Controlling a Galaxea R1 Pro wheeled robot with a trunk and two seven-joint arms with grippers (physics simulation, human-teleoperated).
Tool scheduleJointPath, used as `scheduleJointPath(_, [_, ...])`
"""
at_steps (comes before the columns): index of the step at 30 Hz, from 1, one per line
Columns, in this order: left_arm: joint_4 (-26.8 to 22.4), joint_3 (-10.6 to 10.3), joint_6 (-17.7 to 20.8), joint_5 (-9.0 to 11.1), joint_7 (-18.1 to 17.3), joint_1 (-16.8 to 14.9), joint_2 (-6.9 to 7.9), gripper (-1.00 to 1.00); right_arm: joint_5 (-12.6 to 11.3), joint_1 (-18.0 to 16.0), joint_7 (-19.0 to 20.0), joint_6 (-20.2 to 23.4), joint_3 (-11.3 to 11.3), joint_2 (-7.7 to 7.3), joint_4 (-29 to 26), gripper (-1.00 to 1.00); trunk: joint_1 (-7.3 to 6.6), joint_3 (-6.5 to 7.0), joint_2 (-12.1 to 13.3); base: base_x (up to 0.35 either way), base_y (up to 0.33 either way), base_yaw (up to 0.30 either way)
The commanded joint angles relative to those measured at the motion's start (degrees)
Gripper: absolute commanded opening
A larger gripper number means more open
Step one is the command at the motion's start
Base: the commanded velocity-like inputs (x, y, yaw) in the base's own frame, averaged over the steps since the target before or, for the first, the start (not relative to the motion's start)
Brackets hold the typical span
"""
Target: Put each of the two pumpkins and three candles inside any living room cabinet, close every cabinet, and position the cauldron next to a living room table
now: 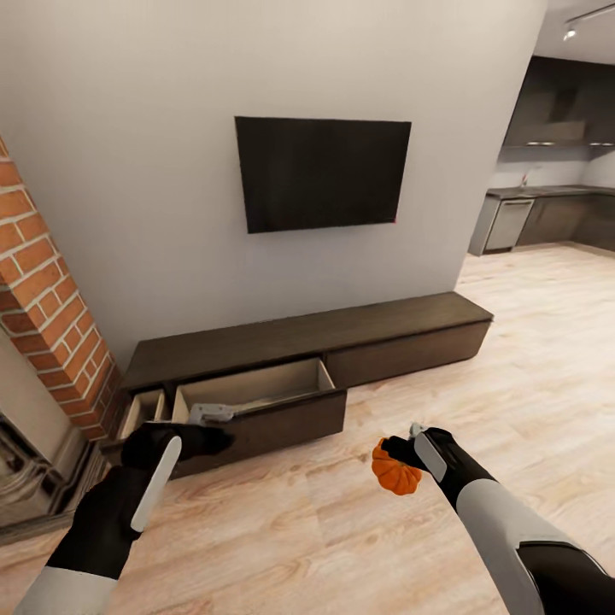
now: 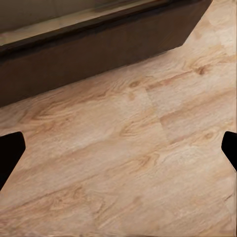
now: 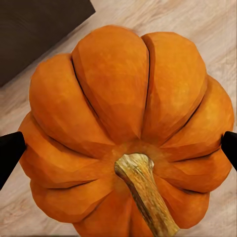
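One pumpkin point(image 1: 395, 472) is in hand at this moment, and the rest of the scene reads best from the left. At the far left stands a red brick column point(image 1: 47, 316), and just right of it the long, low dark-brown cabinet point(image 1: 401, 329) runs along the grey wall under a wall-mounted television point(image 1: 320, 172). Its left end is open: a narrow compartment and a wide drawer point(image 1: 256, 386) are pulled out, showing a pale interior in which nothing can be seen from the head view.

The left gripper point(image 1: 213, 416) hangs at the drawer's front edge, its jaws spread apart and holding nothing; its wrist camera looks down on bare wood floor point(image 2: 128, 163) with the dark drawer front across the far side.

Further right, the right gripper point(image 1: 406, 457) is clamped on the pumpkin, which sits between the fingertips above the floor, in front of the cabinet. In the right wrist view the pumpkin point(image 3: 128, 133) lies squarely between the two dark fingertips point(image 3: 10, 153), its stem pointing back toward the camera, so the grip looks centred.

The relation that matters: the open drawer lies up and to the left of the held pumpkin in the head view, near but apart. My judgement is that the right arm must carry it forward and leftward over the drawer's front wall before letting go. The kitchen shows beyond at the far right.
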Motion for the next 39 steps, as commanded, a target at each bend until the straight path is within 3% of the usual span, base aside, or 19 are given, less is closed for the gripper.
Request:
scheduleJointPath(1, [0.4, 0.8, 0.2, 0.5, 0.2, -0.1, 0.04, 1.0, -0.7, 0.0, -0.3, 0.2, 0.0, -0.01, -0.1, -1.0, -0.23, 0.13, 0.4, 0.0, 0.0, 0.292])
scheduleJointPath(3, [1.6, 3.2, 0.2, 0.7, 0.2, -0.5, 0.15, 1.0, -0.7, 0.0, -0.3, 0.2, 0.0, -0.01, -0.1, -1.0, -0.67, 0.49, 1.2, 0.0, 0.0, 0.291])
scheduleJointPath(5, [2.0, 4.1, 0.2, 0.7, 0.2, -0.7, 0.33, 1.0, -0.7, 0.0, -0.3, 0.2, 0.0, 0.01, -0.1, -1.0, -1.11, 0.85, 2.0, 0.0, 0.0, 0.291])
scheduleJointPath(16, [2.1, 6.6, 0.2, 0.8, 0.3, -0.9, 0.74, 1.0, -0.7, 0.0, -0.3, 0.2, 0.0, 0.07, -0.1, -1.0, -3.08, 2.46, 5.6, 0.0, 0.0, 0.291])
scheduleJointPath(24, [1.6, 7.0, 0.2, 1.1, 0.2, -0.7, 0.76, 1.0, -0.6, 0.0, -0.3, 0.2, 0.0, 0.72, -0.1, -1.0, -3.08, 2.46, 5.6, 0.017, 0.0, 0.291])
scheduleJointPath(32, [1.4, 7.0, 0.2, 1.1, 0.2, -0.7, 0.77, 1.0, -0.6, 0.0, -0.3, 0.2, 0.0, 0.77, -0.1, -1.0, -3.08, 2.46, 5.6, 0.27, 0.0, 0.284])
scheduleJointPath(39, [1.4, 6.9, 0.2, 1.2, 0.2, -0.7, 0.73, 1.0, -0.6, 0.0, -0.3, 0.2, 0.0, 0.78, -0.2, -1.0, -3.08, 2.46, 5.6, 0.251, 0.0, 0.067])
